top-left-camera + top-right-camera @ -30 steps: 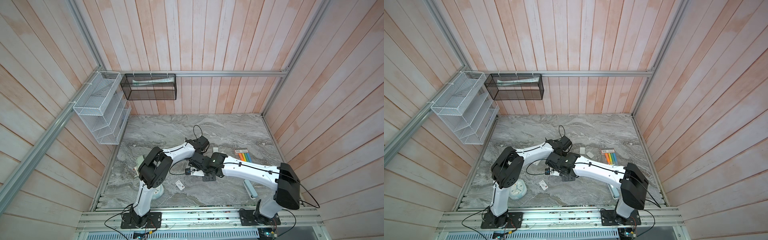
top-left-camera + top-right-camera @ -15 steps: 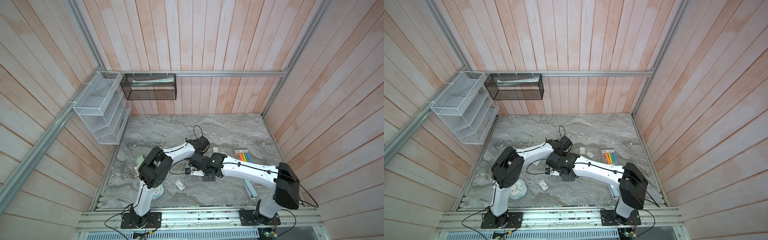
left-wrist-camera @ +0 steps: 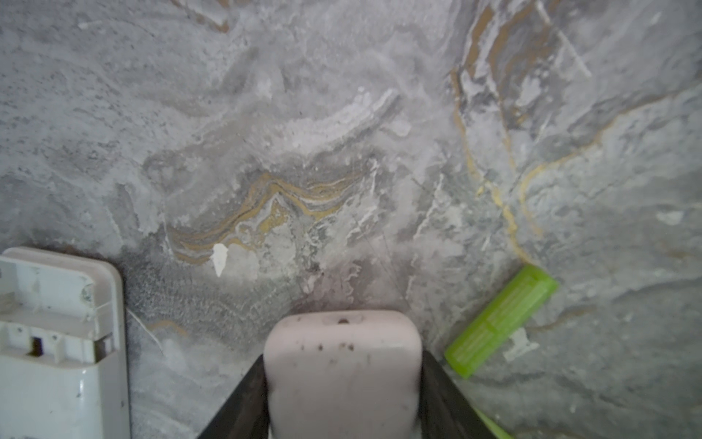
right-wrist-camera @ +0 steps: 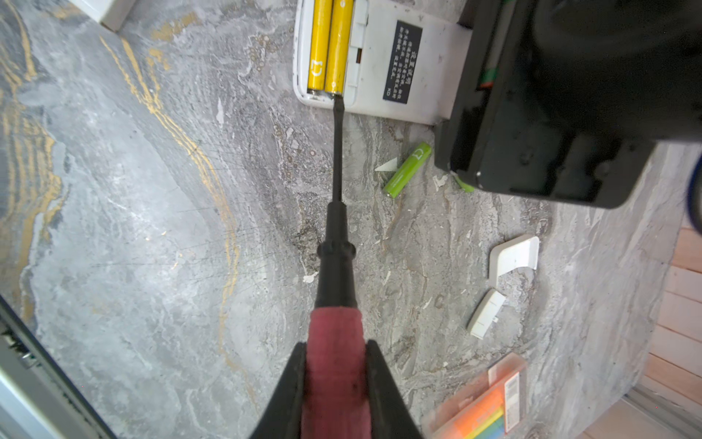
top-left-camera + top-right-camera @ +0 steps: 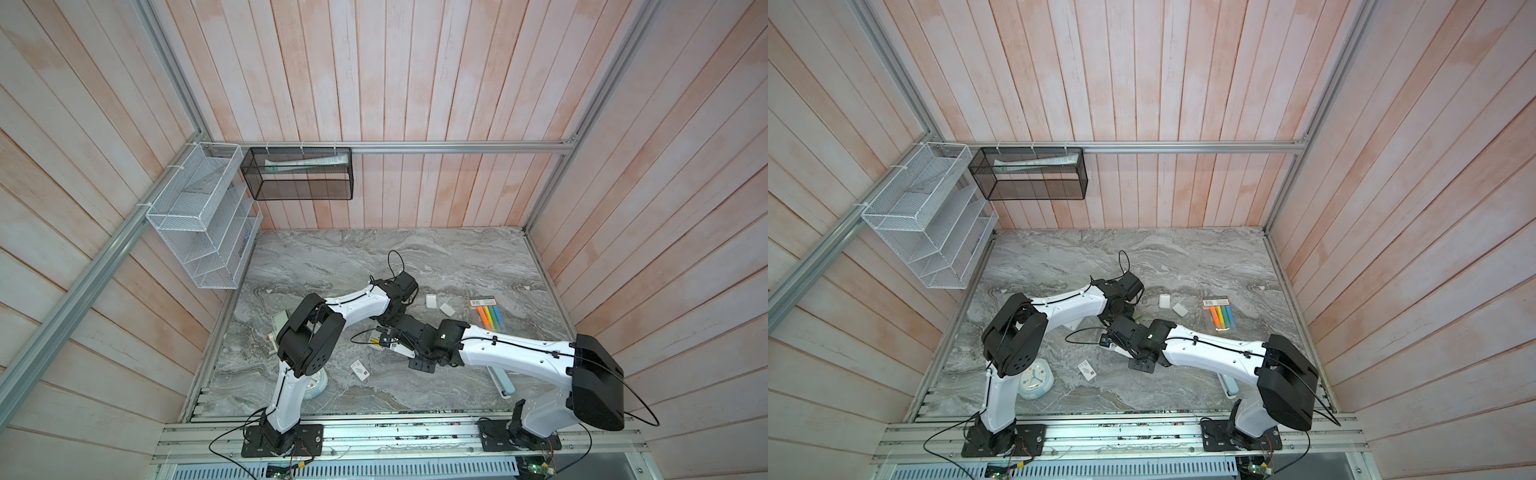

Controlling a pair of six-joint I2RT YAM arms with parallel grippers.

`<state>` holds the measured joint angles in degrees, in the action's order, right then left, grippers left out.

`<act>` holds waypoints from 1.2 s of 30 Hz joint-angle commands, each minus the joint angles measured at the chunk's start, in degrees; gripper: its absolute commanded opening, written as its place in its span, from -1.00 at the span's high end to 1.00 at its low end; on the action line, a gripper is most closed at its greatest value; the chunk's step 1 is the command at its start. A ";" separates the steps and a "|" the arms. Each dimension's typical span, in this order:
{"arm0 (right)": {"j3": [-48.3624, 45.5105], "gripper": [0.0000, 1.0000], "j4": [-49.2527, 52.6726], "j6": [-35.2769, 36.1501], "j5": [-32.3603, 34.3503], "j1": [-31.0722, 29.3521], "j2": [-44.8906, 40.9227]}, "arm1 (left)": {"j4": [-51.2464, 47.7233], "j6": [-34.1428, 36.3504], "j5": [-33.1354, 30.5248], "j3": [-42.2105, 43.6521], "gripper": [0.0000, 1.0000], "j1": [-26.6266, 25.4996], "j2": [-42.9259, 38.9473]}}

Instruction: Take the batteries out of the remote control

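While the left hand (image 3: 342, 374) clamps the remote control (image 4: 380, 57) and the right hand (image 4: 334, 365) grips the red-handled screwdriver (image 4: 336, 266), whose tip meets two yellow batteries (image 4: 339, 45) seated at frame top, prying appears the current step; next, lever one out gently.

Top views high overhead, looking down, wrist cameras close above tabletop (image 3: 342, 152), sharing battery (image 4: 406, 169)

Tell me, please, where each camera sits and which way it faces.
Both top views: high overhead, looking down at the marble table; left arm and right arm show.
Left wrist: above the left fingers, facing the table; they clamp a white remote.
Right wrist: behind the right fingers gripping the screwdriver, looking along it to the yellow batteries.
Shared: both wrist views show one loose green battery.
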<state>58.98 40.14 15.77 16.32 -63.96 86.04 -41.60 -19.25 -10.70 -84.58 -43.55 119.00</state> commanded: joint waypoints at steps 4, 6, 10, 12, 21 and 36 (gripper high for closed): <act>-5.66 1.00 -13.51 -9.03 -4.07 -0.64 -0.76 | -2.45 -0.44 3.89 4.38 -0.03 0.64 5.62; -6.86 1.00 -14.89 -10.39 -4.01 -0.89 -1.00 | -2.37 -0.21 3.89 4.55 -0.03 0.79 5.44; -8.92 1.00 -17.67 -12.78 -4.08 -1.25 -1.21 | -2.07 -0.07 4.11 4.55 -0.03 0.92 5.39; -9.94 1.00 -19.28 -14.27 -3.79 -1.34 -1.53 | -2.08 -0.09 4.19 4.58 -0.04 0.92 5.59; -15.91 1.00 -27.49 -20.26 -1.82 -1.93 -4.32 | -1.61 0.06 4.28 5.08 -0.03 1.16 5.76; -22.89 1.00 -36.80 -27.03 1.58 -2.39 -7.68 | -1.45 -0.04 3.84 5.47 -0.03 3.08 5.89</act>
<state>36.53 13.17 -8.38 15.81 -66.52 79.09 -39.42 -17.19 -7.51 -83.40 -41.12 118.45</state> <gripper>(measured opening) 0.226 0.571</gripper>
